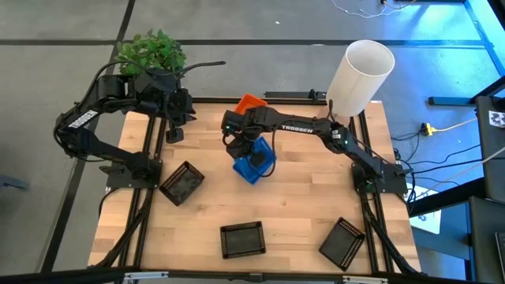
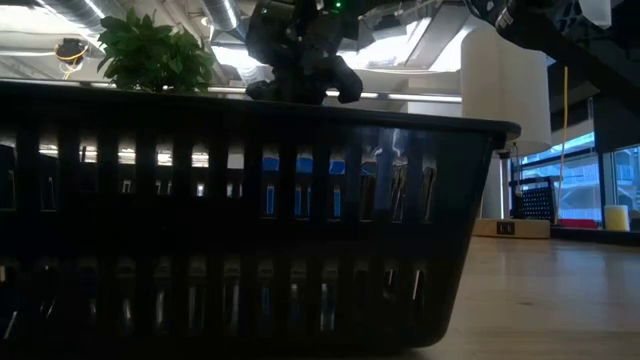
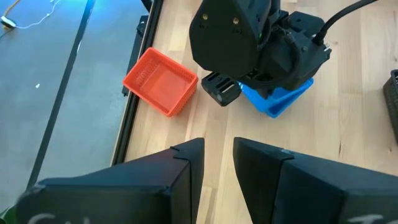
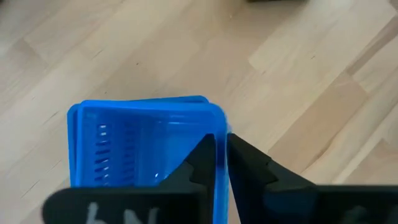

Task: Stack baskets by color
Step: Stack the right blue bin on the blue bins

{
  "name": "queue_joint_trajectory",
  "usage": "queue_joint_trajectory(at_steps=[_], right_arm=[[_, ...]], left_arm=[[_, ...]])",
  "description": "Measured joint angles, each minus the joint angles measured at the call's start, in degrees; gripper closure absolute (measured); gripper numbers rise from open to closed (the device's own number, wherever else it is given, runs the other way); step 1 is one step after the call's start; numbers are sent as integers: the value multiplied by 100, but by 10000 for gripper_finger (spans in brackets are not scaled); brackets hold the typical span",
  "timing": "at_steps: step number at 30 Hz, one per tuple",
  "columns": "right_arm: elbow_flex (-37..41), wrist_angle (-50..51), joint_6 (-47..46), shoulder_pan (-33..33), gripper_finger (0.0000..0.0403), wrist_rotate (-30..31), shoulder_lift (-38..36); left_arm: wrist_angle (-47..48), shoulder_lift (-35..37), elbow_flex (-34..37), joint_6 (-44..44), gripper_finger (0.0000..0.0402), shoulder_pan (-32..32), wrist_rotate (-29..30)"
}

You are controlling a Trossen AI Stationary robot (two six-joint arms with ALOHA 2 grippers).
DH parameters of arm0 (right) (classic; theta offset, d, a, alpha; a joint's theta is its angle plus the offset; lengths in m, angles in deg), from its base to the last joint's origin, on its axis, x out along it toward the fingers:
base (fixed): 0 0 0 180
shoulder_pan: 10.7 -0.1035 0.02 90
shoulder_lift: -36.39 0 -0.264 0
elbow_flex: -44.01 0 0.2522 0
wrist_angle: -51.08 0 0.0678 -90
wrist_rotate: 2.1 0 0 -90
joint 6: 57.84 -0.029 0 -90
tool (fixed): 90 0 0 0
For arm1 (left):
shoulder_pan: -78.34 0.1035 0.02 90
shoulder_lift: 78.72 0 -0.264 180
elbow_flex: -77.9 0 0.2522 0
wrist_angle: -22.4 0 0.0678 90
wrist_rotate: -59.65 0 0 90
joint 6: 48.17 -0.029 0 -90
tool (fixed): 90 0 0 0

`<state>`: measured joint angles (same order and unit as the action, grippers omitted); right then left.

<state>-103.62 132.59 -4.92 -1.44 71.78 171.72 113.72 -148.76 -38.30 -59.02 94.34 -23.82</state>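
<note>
A blue basket (image 4: 143, 149) sits nested in another blue one at mid-table (image 1: 254, 166), and my right gripper (image 4: 221, 146) comes down onto its rim, shut on it. An orange basket (image 1: 251, 103) (image 3: 160, 81) rests on its bottom at the far edge behind the blue stack. Three black baskets lie apart on the table: one at the left (image 1: 181, 183), one at the near middle (image 1: 242, 239), one at the near right (image 1: 342, 243). My left gripper (image 3: 217, 158) hangs open and empty over the far left (image 1: 175, 130). My right gripper has the top blue basket's side wall (image 4: 219, 186) between its two fingers, one finger (image 4: 199, 165) inside the basket and one (image 4: 252, 168) outside. The fingers slant down from above, across the rim. The basket stays nested in the blue basket below, which stands on the table.
A tall white cylinder (image 1: 359, 72) stands at the far right corner and a green plant (image 1: 150, 51) at the far left. In the low view a black basket (image 2: 250, 230) fills the foreground. Bare wood lies between the blue stack and the near black baskets.
</note>
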Motion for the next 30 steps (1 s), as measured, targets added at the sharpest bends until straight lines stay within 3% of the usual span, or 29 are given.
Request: queue_joint_trajectory(at_steps=[6,12,18,25,30], right_arm=[[0,-75,5,0,356,0,0],[0,-65,7,0,392,1,0],[0,-53,1,0,397,1,0],[-63,167,-10,-2,399,-4,-4],[-4,199,-10,-2,376,2,-7]], left_arm=[[2,0,0,-2,324,-1,0],[1,0,0,-2,324,0,0],[1,0,0,-4,324,-1,0],[2,0,0,-4,324,1,0],[2,0,0,-4,324,-1,1]])
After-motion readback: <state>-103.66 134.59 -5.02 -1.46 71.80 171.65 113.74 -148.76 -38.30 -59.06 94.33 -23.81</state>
